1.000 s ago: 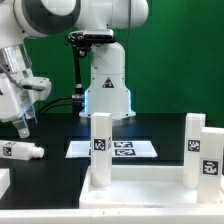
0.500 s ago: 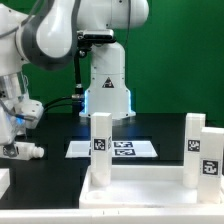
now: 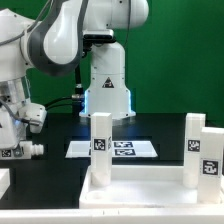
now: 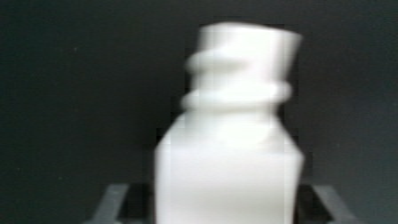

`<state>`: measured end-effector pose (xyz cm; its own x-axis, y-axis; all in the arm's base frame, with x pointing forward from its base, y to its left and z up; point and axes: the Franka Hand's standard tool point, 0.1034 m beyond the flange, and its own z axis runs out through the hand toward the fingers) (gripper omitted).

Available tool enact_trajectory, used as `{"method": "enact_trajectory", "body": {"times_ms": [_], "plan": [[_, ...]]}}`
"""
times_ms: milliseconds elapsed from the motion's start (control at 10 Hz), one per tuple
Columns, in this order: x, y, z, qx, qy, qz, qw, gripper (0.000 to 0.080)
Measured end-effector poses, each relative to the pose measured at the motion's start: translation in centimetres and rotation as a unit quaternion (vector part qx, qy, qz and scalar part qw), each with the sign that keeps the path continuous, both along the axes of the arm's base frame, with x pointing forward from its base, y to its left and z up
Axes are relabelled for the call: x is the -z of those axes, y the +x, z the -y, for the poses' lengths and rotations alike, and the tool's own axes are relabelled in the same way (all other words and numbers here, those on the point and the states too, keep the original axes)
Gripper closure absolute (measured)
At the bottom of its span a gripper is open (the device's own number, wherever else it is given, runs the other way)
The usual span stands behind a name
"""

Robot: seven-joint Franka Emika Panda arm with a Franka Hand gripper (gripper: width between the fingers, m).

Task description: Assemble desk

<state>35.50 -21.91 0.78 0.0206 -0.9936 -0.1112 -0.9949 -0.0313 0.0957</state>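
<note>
The hand [image 3: 14, 143] hangs low over the table [image 3: 60, 175] at the exterior view's left edge, right above a loose leg [image 3: 22, 151] that lies flat on the dark surface. Its fingers [image 3: 10, 135] reach down to that leg — whether they are clamped on it or only straddle it cannot be told from here. In the wrist view the leg [image 4: 231, 140] fills the middle of the frame, blurred, its narrowed threaded end pointing away from the camera, with the hand's fingertips [image 4: 118, 200] just showing on either side of its square body.

Well away from the hand, toward the exterior view's right, the tabletop [image 3: 140, 190] rests on the table with three upright legs — one [image 3: 100, 146] on its nearer side to the hand, two [image 3: 201, 150] at the far side. Beyond it, flat on the table, lies the marker board [image 3: 125, 148].
</note>
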Motion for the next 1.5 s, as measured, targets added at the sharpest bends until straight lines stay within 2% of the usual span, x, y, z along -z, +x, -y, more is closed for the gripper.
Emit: {"method": "enact_trajectory", "body": {"times_ms": [100, 200, 300, 400, 500, 700, 800, 900, 1000, 1100, 1400, 1500], "plan": [[-0.5, 0.9, -1.1, -0.038, 0.000, -0.002, 0.999, 0.0521], [-0.9, 1.8, -3.0, -0.091, -0.012, 0.009, 0.996, 0.0517], [-1.2, 2.1, -6.0, -0.176, -0.008, -0.001, 0.984, 0.0517], [-1.5, 2.1, -7.0, -0.234, -0.001, -0.007, 0.972, 0.0517], [-1.4, 1.8, -6.0, -0.258, -0.001, -0.006, 0.966, 0.0517], [-1.3, 1.9, -6.2, -0.324, -0.002, 0.000, 0.946, 0.0517], [-1.1, 1.9, -7.1, -0.380, -0.036, 0.013, 0.924, 0.0515], [-1.1, 1.2, -8.0, -0.471, -0.052, 0.021, 0.881, 0.0515], [-1.2, 0.6, -7.6, -0.537, -0.071, 0.024, 0.841, 0.0515], [-0.9, 0.0, -7.1, -0.563, -0.074, 0.020, 0.823, 0.0515], [-0.8, -0.2, -6.9, -0.568, -0.072, 0.018, 0.820, 0.0502], [-0.7, -0.2, -6.8, -0.568, -0.072, 0.017, 0.820, 0.0259]]}}
